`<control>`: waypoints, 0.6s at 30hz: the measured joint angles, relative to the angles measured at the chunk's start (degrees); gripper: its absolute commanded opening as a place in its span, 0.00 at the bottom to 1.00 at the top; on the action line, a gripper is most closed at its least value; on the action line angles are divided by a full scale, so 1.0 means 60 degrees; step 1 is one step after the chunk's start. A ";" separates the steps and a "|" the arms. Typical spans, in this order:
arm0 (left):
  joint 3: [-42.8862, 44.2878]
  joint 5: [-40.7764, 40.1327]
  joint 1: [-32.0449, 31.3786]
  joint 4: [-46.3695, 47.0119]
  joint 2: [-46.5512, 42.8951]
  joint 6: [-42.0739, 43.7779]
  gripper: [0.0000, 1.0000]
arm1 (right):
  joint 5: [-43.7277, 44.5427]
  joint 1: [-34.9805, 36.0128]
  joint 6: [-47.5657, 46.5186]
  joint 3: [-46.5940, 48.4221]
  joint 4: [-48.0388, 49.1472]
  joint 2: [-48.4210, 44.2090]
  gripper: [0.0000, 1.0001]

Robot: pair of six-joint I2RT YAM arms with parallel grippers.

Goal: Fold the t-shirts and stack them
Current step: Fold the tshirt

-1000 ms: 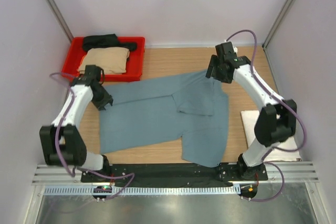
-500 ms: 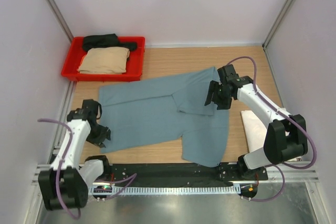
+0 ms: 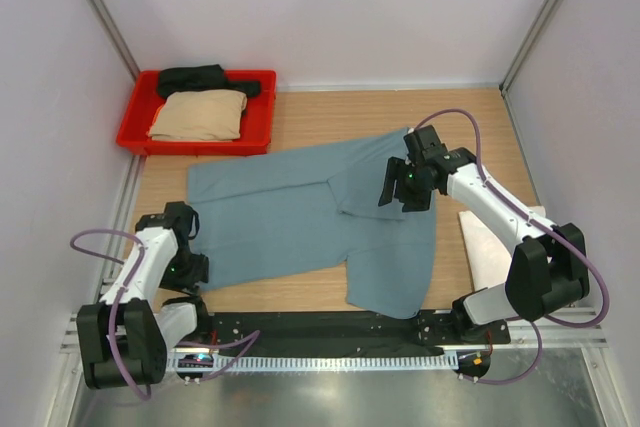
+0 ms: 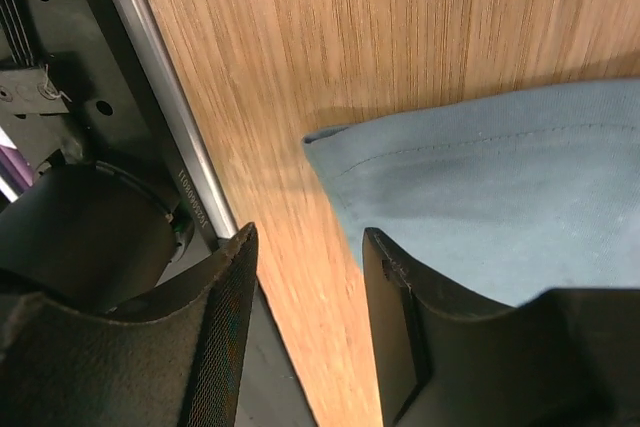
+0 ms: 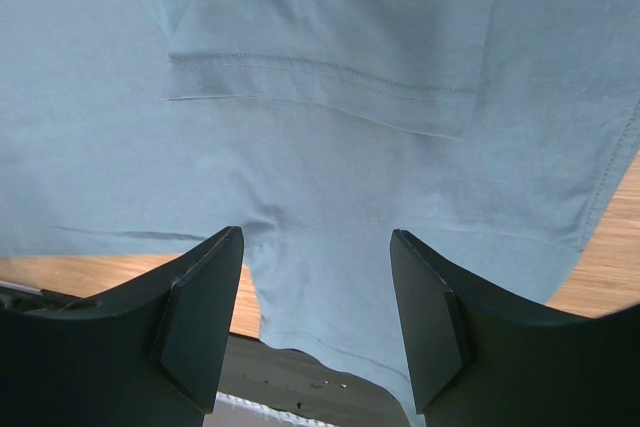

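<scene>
Teal-blue t-shirt (image 3: 290, 227): part-folded, frame centre. Left claw (image 4: 305, 277): parted, empty, newly dropped to lower-left hem corner. Right claw (image 5: 315, 277): wide, empty, now mid-shirt. Next fold likely pending.

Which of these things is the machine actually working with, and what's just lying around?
Part of the job: teal t-shirt.
Just lying about: tan t-shirt, black t-shirt, white t-shirt, red tray, wooden table.

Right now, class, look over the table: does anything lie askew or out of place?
The teal t-shirt lies slanted across the table, one sleeve flopped over its body, so it is not squared for folding.
</scene>
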 measured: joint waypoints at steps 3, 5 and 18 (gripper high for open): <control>-0.0015 -0.0062 0.0000 0.0171 0.0171 -0.0255 0.47 | -0.0018 0.0011 0.0011 0.0000 -0.0004 0.0000 0.67; -0.0087 -0.0124 0.0000 0.0364 0.0171 -0.0357 0.47 | -0.0029 0.0022 0.0011 0.0004 -0.0011 0.0000 0.67; -0.0561 -0.0306 0.0025 0.0892 0.0452 -0.0739 0.39 | -0.0033 0.0160 0.0237 -0.0131 -0.0138 -0.0397 0.65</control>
